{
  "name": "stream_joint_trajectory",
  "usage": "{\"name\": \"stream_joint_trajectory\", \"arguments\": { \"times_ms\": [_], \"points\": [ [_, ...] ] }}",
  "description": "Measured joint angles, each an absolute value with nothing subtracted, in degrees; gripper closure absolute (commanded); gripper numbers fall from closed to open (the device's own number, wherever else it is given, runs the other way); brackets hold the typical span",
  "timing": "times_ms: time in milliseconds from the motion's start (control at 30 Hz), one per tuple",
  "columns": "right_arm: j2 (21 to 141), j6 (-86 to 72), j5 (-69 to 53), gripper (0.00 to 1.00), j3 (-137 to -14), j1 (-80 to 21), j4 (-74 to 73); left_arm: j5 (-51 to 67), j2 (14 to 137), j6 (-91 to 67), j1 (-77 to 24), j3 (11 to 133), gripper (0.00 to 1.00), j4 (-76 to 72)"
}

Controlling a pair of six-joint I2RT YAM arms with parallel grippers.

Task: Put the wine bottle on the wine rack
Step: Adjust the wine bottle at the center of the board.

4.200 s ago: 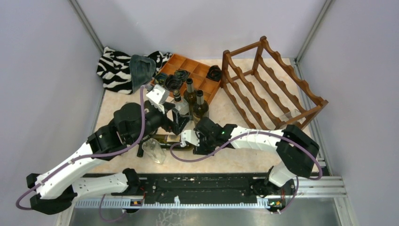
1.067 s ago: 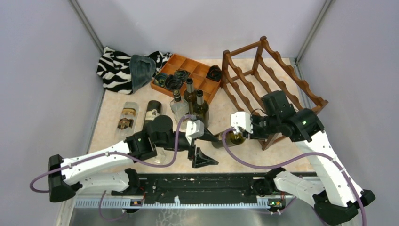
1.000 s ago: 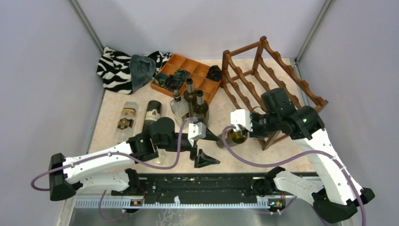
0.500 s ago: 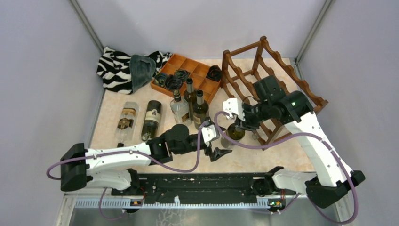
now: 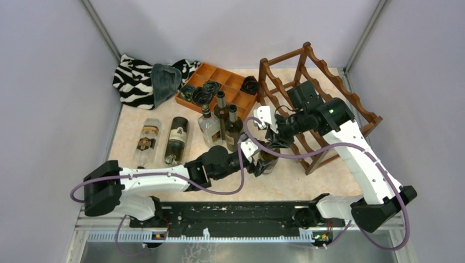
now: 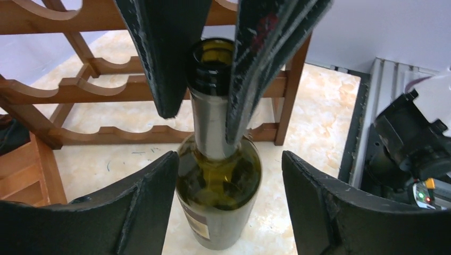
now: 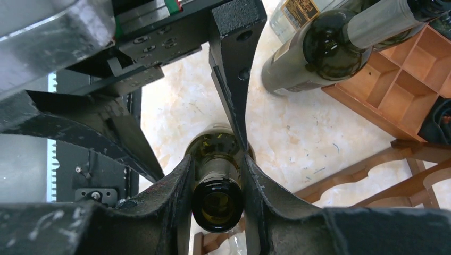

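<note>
Item: dark green glass wine bottle (image 5: 268, 160), uncorked and upright, apparently standing on the beige marbled counter (image 5: 131, 127). It is just off the near left corner of the reddish-brown scallop-railed wooden wine rack (image 6: 80, 90), outside it. Right gripper (image 7: 218, 178): fingers pinch the neck from above. Left gripper (image 6: 228, 159): fingers spread, flanking the body, not clamped.

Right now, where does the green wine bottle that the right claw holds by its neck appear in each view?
Top external: wine bottle just below centre, left of the wine rack.
Left wrist: wine bottle at centre, upright.
Right wrist: wine bottle at lower centre, mouth towards the camera.
Shared landmark: wine rack behind the bottle in left wrist, wine rack bottom right in right wrist.
</note>
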State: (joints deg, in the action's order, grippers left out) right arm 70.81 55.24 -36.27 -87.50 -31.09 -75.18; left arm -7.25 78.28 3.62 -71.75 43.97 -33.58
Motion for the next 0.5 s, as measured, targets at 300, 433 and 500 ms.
{"name": "stream_joint_trajectory", "arguments": {
  "times_ms": [300, 433, 500],
  "points": [
    [71.13, 51.90, -38.83, 0.73, -87.37, -31.14, -74.98, -10.04, 81.87, 3.46, -71.75, 43.99, 0.47, -41.15],
    [71.16, 50.89, -38.89, 0.46, -87.35, -31.14, -75.00, -9.80, 83.77, 3.51, -71.79, 44.01, 0.80, -42.76],
    [71.16, 50.28, -39.66, 0.33, -87.33, -31.11, -74.06, -9.74, 83.83, 3.42, -71.88, 44.03, 0.91, -43.27]
  ]
}}
